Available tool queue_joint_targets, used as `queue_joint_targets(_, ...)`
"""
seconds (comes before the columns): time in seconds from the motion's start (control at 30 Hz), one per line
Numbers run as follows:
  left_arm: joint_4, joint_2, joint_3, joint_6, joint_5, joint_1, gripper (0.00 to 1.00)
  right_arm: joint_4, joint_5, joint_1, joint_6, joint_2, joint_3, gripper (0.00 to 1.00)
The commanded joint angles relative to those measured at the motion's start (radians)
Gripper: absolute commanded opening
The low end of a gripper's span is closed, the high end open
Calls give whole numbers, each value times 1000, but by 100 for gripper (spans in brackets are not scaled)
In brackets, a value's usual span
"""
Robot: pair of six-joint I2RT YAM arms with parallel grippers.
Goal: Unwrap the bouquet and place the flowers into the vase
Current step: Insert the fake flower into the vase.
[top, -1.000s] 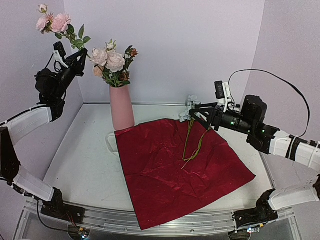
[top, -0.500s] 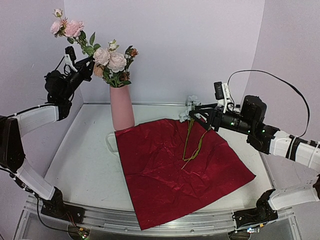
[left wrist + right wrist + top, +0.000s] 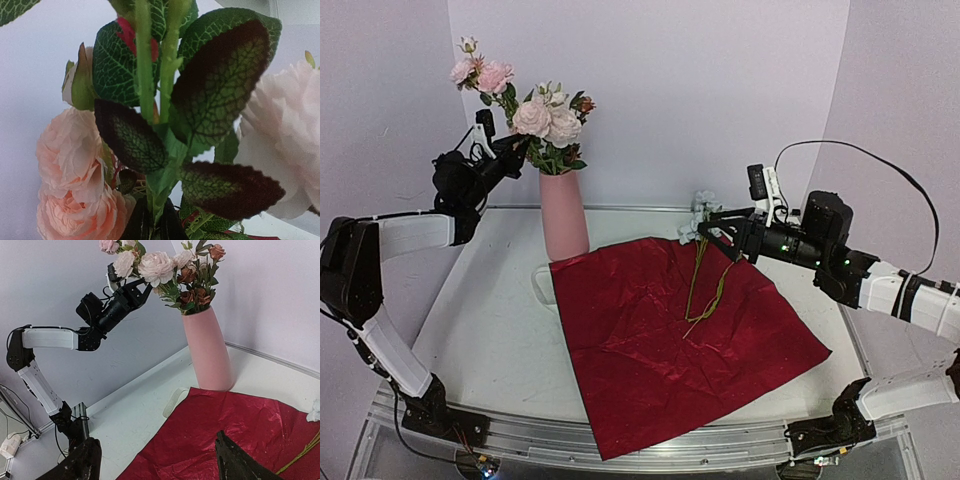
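**Top external view**
- Desk: white, with pale lilac walls on the left, back and right. A wide bare strip lies between the left wall and the red paper, and a narrower one along the right edge.
- Red paper: crinkled, spread flat. Its near corner reaches the front rail and its back-left corner lies just beside the vase foot.
- Vase: salmon-pink, upright, back left, near the back wall. It holds flowers.
- Cream ribbon: lies at the paper's left edge.
- Loose stems: green, lying on the paper, with a pale blue bloom at the back end.
- Left pincer: raised beside the vase mouth, closed on a pink sprig that stands above the other blooms.
- Right pincer: spread wide over the paper's back edge, near the blue bloom, holding nothing.

**Left wrist view**
- Green stems and dark-edged leaves fill the frame.
- A peach rose sits left and a pale pink bloom right.

**Right wrist view**
- Both fingers stand far apart, with red paper between them.
- The vase stands beyond, and there is bare desk to its left.
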Motion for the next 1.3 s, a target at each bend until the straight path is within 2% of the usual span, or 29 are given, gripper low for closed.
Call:
queue_joint_targets(0.0, 0, 18, 5, 19, 30, -11, 0, 29, -1, 3, -12, -14, 46, 79)
queue_joint_targets(0.37, -197, 26, -1, 186, -41, -66, 0, 28, -1, 3, -8, -10, 39, 79)
queue_joint_targets(0.9, -260, 72, -23, 197, -80, -79, 0, 26, 4, 3, 1, -17, 27, 79)
queue_joint_targets(0.97, -261, 66, -25, 193, -81, -81, 4, 27, 6, 3, 3, -17, 25, 79)
queue_joint_targets(1.1, -266, 31, -25, 194, -83, -84, 25, 25, 8, 3, 5, -21, 22, 79)
queue_joint_targets(1.27, -275, -25, -21, 192, -90, -83, 33, 25, 10, 3, 6, -24, 22, 79)
